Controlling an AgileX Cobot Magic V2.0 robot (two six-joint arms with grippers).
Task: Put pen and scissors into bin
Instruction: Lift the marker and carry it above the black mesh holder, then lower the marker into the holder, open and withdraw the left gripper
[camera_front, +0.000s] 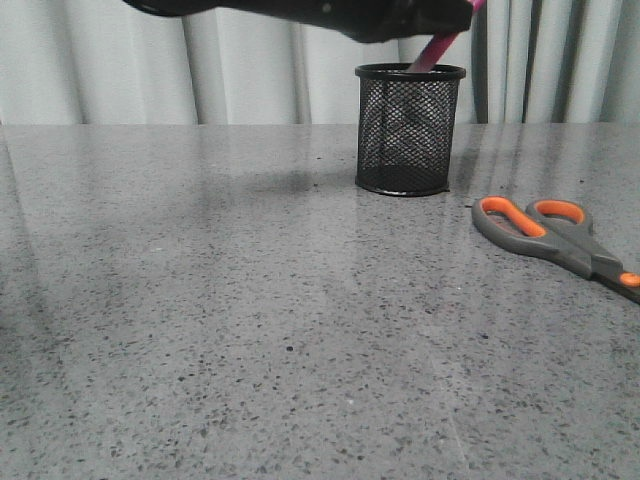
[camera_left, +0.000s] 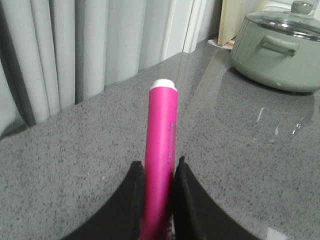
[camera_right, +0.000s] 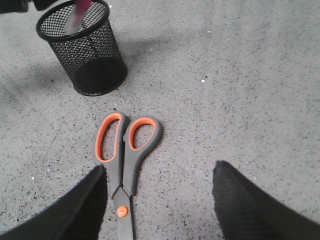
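Note:
My left gripper (camera_front: 452, 16) is shut on the magenta pen (camera_front: 436, 50) and holds it tilted above the black mesh bin (camera_front: 408, 130), with the pen's lower end at the bin's mouth. In the left wrist view the pen (camera_left: 161, 145) stands between the black fingers (camera_left: 131, 200), white end away from them. The grey scissors with orange-lined loops (camera_front: 548, 235) lie flat on the table to the right of the bin. My right gripper (camera_right: 160, 177) is open and hovers over the scissors (camera_right: 123, 150), whose blades pass by one finger (camera_right: 92, 195). The bin (camera_right: 85, 50) and pen (camera_right: 79, 12) show beyond.
The grey speckled table (camera_front: 250, 300) stretches wide in front of the bin. Pale curtains (camera_front: 250, 70) hang behind the table. A green pot with a glass lid (camera_left: 280, 52) stands on the table in the left wrist view.

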